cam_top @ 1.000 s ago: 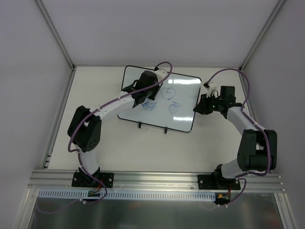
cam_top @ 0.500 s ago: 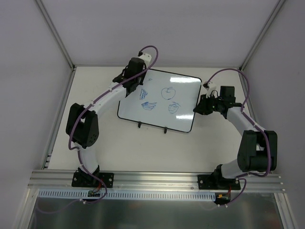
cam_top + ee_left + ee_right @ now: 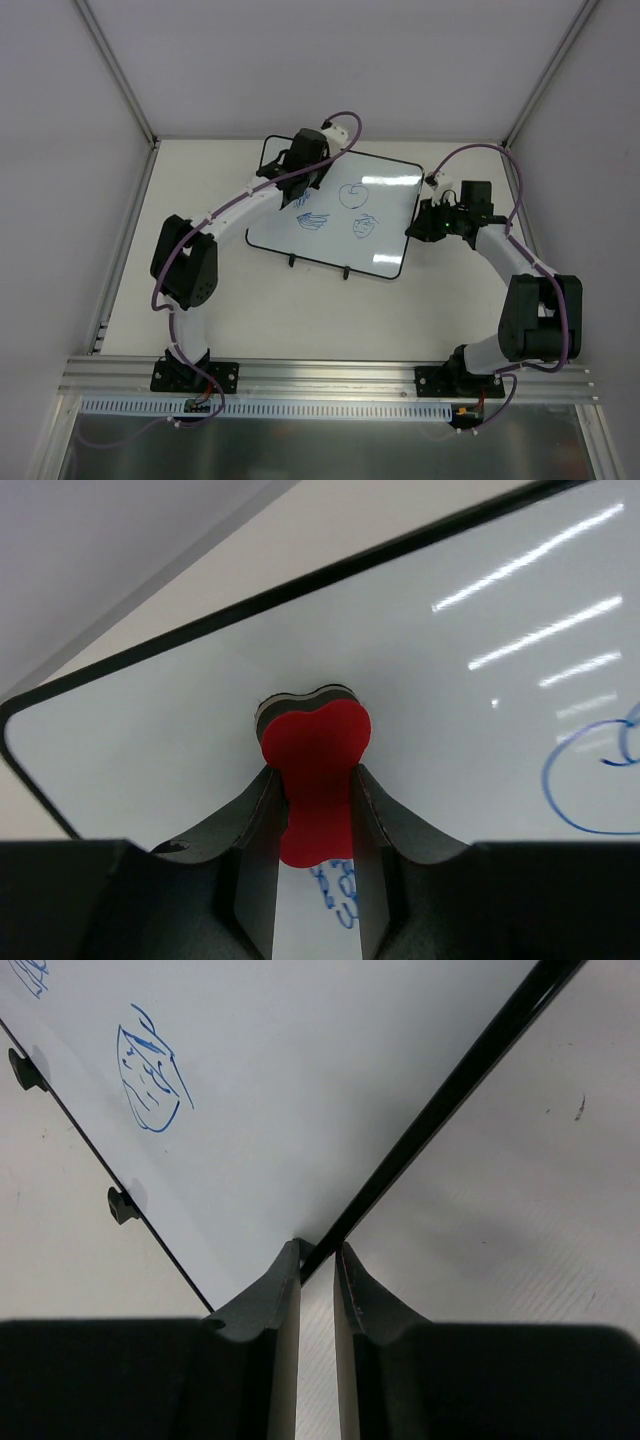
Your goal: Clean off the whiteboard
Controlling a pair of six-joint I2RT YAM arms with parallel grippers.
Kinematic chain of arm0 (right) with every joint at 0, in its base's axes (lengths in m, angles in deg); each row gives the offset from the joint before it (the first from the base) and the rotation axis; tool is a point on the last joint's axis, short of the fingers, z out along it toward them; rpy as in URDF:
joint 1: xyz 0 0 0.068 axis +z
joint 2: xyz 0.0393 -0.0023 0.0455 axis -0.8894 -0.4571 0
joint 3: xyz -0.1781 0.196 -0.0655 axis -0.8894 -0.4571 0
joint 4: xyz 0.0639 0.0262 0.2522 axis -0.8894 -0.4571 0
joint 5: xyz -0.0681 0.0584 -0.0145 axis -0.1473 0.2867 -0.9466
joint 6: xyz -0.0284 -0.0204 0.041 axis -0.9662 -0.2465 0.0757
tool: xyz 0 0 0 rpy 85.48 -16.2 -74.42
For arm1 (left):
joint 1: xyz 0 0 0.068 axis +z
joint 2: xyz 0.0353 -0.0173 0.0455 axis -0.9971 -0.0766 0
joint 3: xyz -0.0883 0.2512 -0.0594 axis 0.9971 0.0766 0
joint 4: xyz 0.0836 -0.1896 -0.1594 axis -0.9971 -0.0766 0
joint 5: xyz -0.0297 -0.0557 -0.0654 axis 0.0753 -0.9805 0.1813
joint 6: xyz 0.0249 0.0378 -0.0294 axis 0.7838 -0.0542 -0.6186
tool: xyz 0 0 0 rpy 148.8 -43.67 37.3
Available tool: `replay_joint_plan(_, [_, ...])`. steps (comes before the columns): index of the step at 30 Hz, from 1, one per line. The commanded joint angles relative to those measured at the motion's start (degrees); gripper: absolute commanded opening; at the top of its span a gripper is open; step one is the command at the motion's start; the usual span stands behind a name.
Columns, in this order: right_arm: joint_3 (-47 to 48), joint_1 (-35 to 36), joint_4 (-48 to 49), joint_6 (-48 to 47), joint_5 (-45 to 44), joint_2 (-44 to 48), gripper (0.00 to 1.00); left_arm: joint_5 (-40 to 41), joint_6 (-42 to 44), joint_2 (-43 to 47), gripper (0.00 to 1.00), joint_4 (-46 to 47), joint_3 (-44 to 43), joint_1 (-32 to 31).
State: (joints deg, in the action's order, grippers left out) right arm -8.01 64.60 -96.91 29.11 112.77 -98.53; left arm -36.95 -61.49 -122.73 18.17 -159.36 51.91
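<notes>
The whiteboard (image 3: 385,225) stands at a slant on the table with blue doodles (image 3: 352,195) on its middle. My left gripper (image 3: 303,165) is over its far left part, shut on a red bone-shaped eraser (image 3: 315,745) whose head presses on the whiteboard (image 3: 450,710). A small blue scribble (image 3: 338,885) shows between the fingers, just behind the eraser. My right gripper (image 3: 412,228) is at the board's right edge. In the right wrist view this gripper (image 3: 318,1250) is shut on the board's black frame (image 3: 450,1090) near a corner.
White enclosure walls (image 3: 130,70) stand close on three sides of the table. Two small black feet (image 3: 122,1205) stick out from the board's near edge. Purple cables (image 3: 345,125) loop above both arms.
The left arm swung out to the board's far left corner, then came back right over its upper left part with the eraser. The right gripper has not moved.
</notes>
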Motion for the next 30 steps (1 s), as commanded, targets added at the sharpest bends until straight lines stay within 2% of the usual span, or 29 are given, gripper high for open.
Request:
replay_joint_plan(1, [0.40,1.71,-0.81,-3.91,-1.82,0.93,0.09,-4.31,1.49,-1.97,0.00,-1.77,-1.60,-3.57])
replay_joint_plan(7, [0.31,1.80,-0.81,-4.08,-2.08,1.10,0.09,-3.96,0.09,-2.24,0.00,-2.65,-0.81,-6.12])
replay_joint_plan(10, [0.14,1.71,-0.81,-4.08,-2.17,1.10,0.09,0.42,-0.71,-2.06,0.00,-2.65,-0.73,-5.77])
replay_joint_plan(13, [0.05,1.80,-0.82,-4.08,-2.17,1.19,0.09,4.65,-1.76,-1.28,0.00,-2.65,-0.20,-4.02])
replay_joint_plan(18, [-0.30,1.71,-0.82,-4.17,-2.52,1.37,0.09,6.41,-5.54,1.71,0.00,-2.65,2.35,0.73])
replay_joint_plan(23, [-0.31,1.89,-0.90,-4.17,-2.78,1.54,0.09,6.59,-3.01,2.07,0.00,-2.74,0.78,4.33])
replay_joint_plan(30, [-0.48,1.89,-0.81,-4.44,-3.22,2.07,0.09,3.35,1.40,0.13,0.00,-3.44,-3.01,4.51])
